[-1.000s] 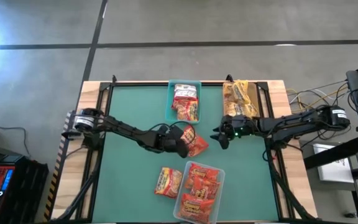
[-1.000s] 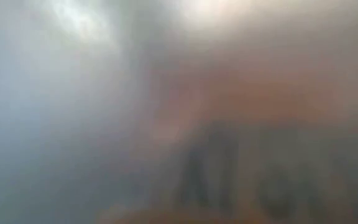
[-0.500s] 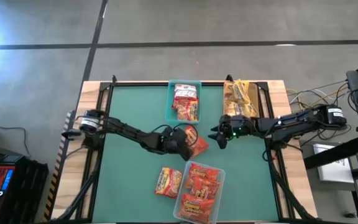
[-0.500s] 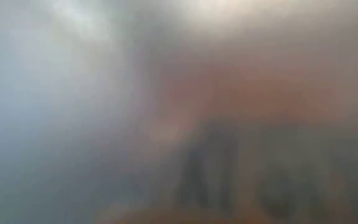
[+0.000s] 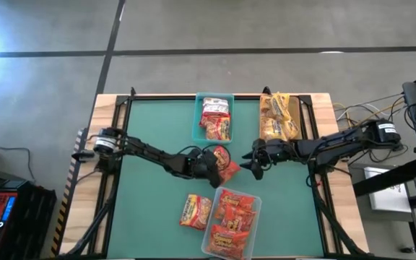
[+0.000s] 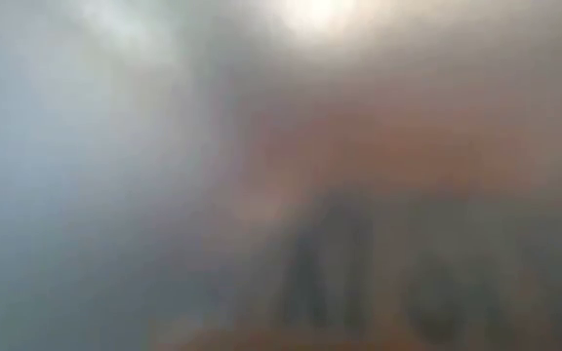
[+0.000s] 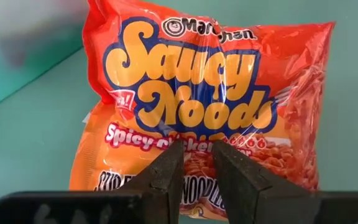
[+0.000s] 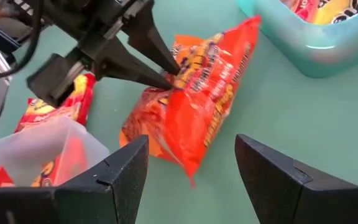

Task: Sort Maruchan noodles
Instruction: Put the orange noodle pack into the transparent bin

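Note:
A red-orange Maruchan noodle packet (image 5: 224,160) printed "Saucy Noods" (image 7: 197,87) sits at the middle of the green mat, and my left gripper (image 5: 212,172) is shut on it. My right gripper (image 5: 249,160) stands open just to the packet's right, its fingers wide apart (image 8: 191,177) and touching nothing. Another red-orange packet (image 5: 196,211) lies flat next to the clear bin. The low view shows only blur. My left gripper pinches the packet between its two fingers (image 7: 166,171), on the lower part of its printed face (image 7: 194,152). The fingers come slanting down from the table's left. The packet is tilted, raised at the pinch (image 8: 180,79), with its lower side (image 8: 143,140) on the mat.
A teal bin (image 5: 198,123) at the far middle holds red-and-white packets. To its right, yellow packets (image 5: 278,115) lie in a stack. A clear bin (image 5: 255,217) at the near middle holds red-orange packets. The mat's far-left part is clear of packets.
My right gripper has moved toward the table's left, closer to the held packet, staying open. My left gripper has sunk a little toward the mat, still shut on the packet.

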You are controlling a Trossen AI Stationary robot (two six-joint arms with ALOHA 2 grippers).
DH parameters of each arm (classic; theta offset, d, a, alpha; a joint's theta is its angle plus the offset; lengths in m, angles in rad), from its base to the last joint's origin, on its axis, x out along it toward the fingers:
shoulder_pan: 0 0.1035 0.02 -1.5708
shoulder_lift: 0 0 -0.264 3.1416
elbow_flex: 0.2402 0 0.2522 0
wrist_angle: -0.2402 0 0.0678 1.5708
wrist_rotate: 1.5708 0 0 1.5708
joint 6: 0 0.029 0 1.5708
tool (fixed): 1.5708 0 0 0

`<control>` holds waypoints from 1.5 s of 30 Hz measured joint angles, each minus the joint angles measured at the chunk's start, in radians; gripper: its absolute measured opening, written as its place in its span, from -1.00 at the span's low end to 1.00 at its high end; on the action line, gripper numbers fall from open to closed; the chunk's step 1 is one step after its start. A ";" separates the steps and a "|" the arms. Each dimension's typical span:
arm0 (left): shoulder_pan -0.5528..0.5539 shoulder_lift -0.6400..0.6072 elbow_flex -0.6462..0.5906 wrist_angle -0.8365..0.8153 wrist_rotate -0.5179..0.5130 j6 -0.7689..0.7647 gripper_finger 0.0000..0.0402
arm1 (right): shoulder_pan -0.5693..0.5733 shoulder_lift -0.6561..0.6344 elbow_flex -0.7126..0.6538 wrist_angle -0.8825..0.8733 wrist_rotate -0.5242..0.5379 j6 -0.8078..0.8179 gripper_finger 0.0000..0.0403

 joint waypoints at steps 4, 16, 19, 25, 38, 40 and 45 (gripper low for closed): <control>-0.010 0.000 -0.001 -0.008 0.024 0.000 -0.63 | 0.000 0.026 0.012 0.005 0.002 -0.001 0.12; -0.014 0.000 -0.003 -0.016 0.032 -0.014 -0.63 | -0.006 0.179 0.108 0.015 0.003 -0.016 0.12; -0.015 0.000 -0.003 -0.017 0.032 -0.014 -0.63 | -0.023 0.226 0.136 0.012 0.002 -0.015 0.12; -0.022 0.000 -0.004 -0.033 0.032 -0.015 -0.63 | -0.061 0.304 0.182 0.020 -0.052 -0.013 0.12; -0.024 0.000 -0.013 -0.038 0.023 -0.010 -0.63 | -0.074 0.417 0.282 0.034 -0.130 -0.015 0.12; -0.024 0.000 -0.014 -0.041 0.022 -0.011 -0.63 | -0.074 0.439 0.293 0.037 -0.130 -0.015 0.12; -0.026 0.000 -0.016 -0.044 -0.006 -0.011 -0.63 | -0.074 0.475 0.311 0.039 -0.134 -0.017 0.12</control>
